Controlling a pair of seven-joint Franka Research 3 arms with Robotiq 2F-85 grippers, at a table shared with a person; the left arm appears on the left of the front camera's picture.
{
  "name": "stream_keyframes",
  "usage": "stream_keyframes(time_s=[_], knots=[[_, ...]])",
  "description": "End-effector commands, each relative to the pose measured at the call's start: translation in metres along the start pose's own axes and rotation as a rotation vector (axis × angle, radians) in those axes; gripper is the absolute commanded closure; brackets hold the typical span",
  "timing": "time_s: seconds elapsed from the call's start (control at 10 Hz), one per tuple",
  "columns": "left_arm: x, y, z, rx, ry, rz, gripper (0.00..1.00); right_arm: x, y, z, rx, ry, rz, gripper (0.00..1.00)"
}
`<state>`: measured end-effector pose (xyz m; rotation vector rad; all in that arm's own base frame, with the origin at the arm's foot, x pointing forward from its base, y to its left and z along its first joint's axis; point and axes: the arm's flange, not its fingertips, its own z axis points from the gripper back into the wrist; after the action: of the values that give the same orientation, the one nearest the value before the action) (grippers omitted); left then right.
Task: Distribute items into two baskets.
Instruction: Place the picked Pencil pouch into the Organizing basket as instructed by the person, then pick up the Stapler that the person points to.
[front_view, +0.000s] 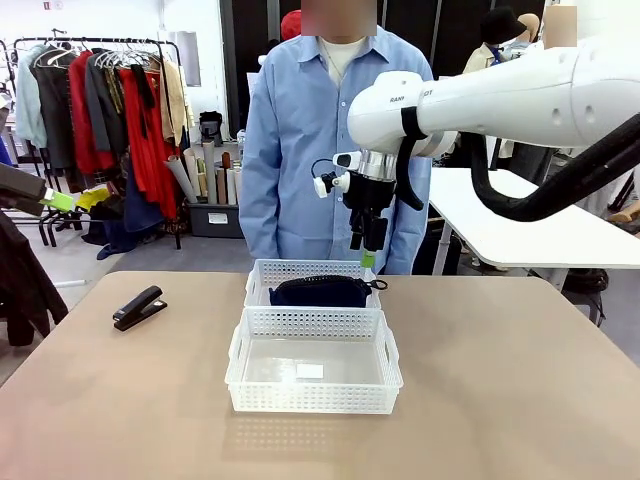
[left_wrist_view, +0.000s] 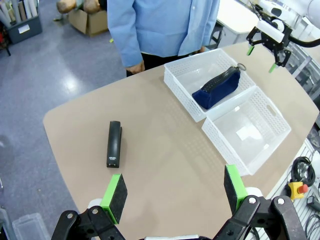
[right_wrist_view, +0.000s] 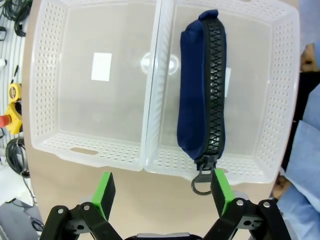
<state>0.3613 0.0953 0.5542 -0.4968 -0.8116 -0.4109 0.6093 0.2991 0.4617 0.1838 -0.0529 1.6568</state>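
Pouch (right_wrist_view: 192, 85) first: dark navy fabric, with a chunky black zip along its top and a metal ring pull at the end nearest our right jaws. Those jaws hang apart above that end, gripping nothing. The pouch lies in the basket (right_wrist_view: 285, 100) just ahead of them, its long axis running straight away from them. The labelled basket (right_wrist_view: 42, 90), touching it alongside, is bare inside. Our left jaws stand wide apart too, high over the counter (left_wrist_view: 170, 165). The black stapler (left_wrist_view: 114, 144) lies flat ahead of them, its length pointing away from them, well apart from both baskets.
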Motion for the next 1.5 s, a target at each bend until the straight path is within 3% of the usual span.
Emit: stream_keyframes(time_s=[0.0, 1.2, 1.4], knots=[[0.000, 0.001, -0.001, -0.015, -0.018, -0.006, 0.00, 0.003, -0.009, 0.003, 0.005, 0.007, 0.004, 0.00], [0.000, 0.001, -0.001, -0.015, -0.018, -0.006, 0.00, 0.002, -0.007, 0.000, 0.004, -0.006, 0.003, 0.00], [0.000, 0.001, -0.001, -0.015, -0.018, -0.006, 0.00, -0.043, 0.020, 0.027, -0.037, -0.112, -0.151, 0.00]])
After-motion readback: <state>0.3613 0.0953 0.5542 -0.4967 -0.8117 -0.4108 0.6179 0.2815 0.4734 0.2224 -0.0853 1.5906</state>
